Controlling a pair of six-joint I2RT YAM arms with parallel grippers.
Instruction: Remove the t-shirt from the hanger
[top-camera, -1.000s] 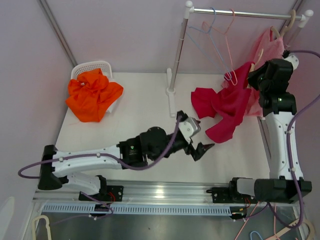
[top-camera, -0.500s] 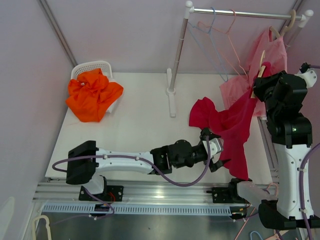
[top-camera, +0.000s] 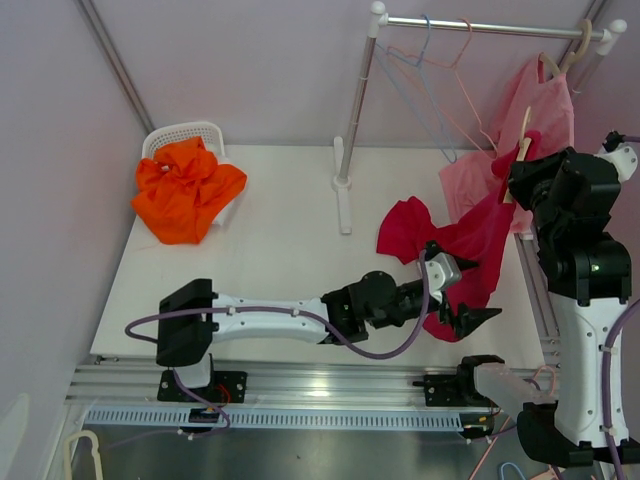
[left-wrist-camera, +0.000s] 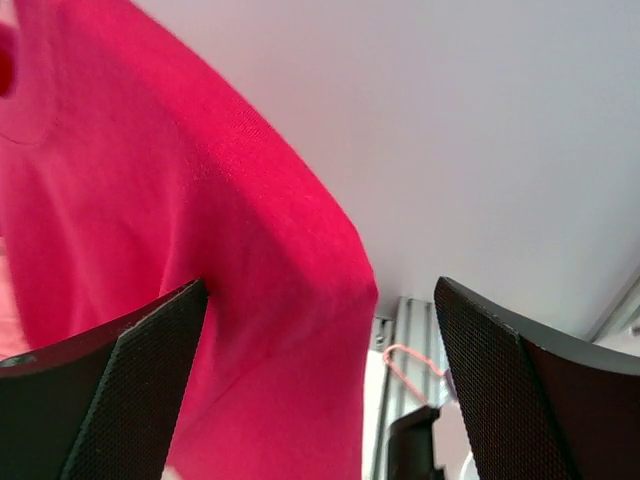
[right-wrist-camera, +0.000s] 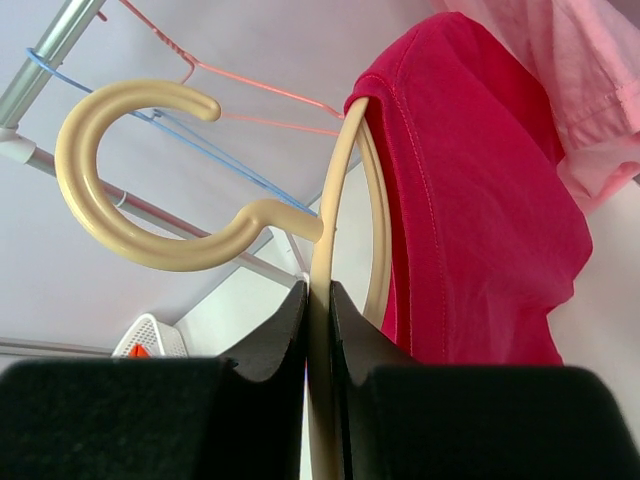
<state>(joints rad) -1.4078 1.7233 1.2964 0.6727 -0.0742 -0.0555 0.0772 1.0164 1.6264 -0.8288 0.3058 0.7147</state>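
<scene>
Right arm (top-camera: 580, 260): jaws pinched narrow on the cream hanger (right-wrist-camera: 345, 180), gripping it just under the hook. The hook hangs in open air, off the rail (top-camera: 490, 25). The red t-shirt (top-camera: 470, 245) is draped over one shoulder of the hanger and trails down and left above the counter (top-camera: 280, 220). Left arm (top-camera: 280, 312): reaching far across, jaws wide, at the shirt's lower edge. On my left wrist view red cloth fills part of the gap by one finger, and I cannot tell if it touches. A pink garment (top-camera: 545, 105) hangs on the rail behind.
</scene>
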